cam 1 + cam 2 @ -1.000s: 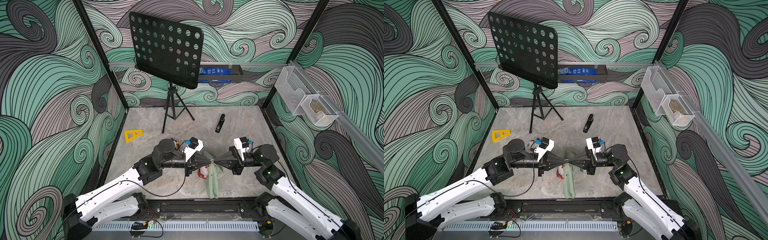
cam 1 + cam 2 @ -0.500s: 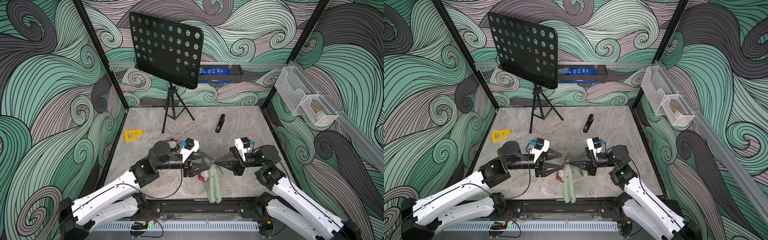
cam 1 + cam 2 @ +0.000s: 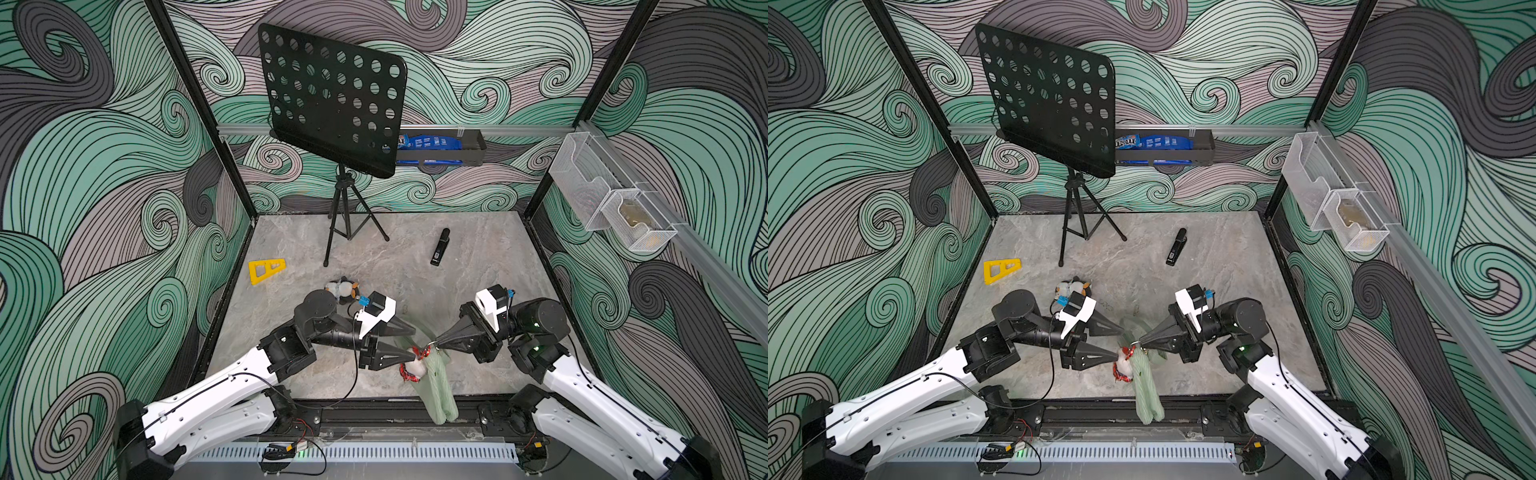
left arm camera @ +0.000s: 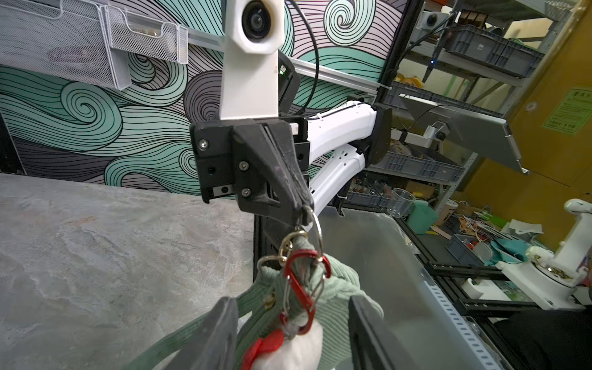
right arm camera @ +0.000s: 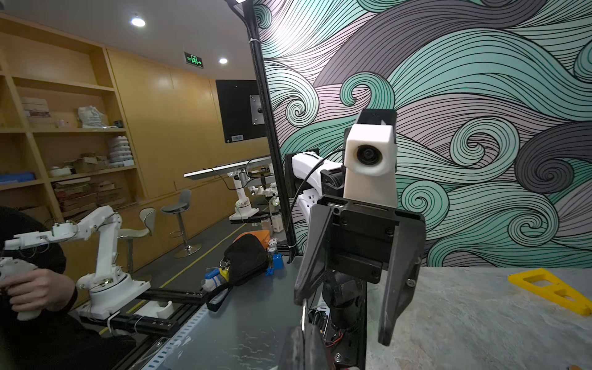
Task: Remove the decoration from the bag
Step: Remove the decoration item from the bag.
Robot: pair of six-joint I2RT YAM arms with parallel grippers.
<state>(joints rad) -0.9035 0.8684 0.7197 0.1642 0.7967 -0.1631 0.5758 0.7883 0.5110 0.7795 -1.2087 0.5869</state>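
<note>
The sage-green bag (image 3: 437,390) (image 3: 1145,392) hangs over the table's front edge. My right gripper (image 3: 436,343) (image 3: 1140,341) (image 4: 304,214) is shut on the metal ring (image 4: 317,224) at the bag's top. The decoration (image 3: 415,366) (image 3: 1124,365) (image 4: 298,349), a white plush with red trim, hangs from a red carabiner (image 4: 301,288) clipped at the bag's top. My left gripper (image 3: 414,343) (image 3: 1120,343) (image 4: 293,323) is open. Its fingers stand on either side of the decoration and the bag (image 4: 339,288). The right wrist view shows my left gripper (image 5: 342,317) open, and my right gripper (image 5: 302,349) shut at the frame's edge.
A black music stand (image 3: 332,99) on a tripod stands at the back. A black stapler (image 3: 434,247), a yellow triangle (image 3: 266,270) and a small plush toy (image 3: 343,286) lie on the table (image 3: 478,257). Mesh baskets (image 3: 602,199) hang on the right wall.
My left gripper has opened and moved a little toward the table's front. It was shut tip to tip with the right gripper. The right gripper has stayed shut on the ring.
</note>
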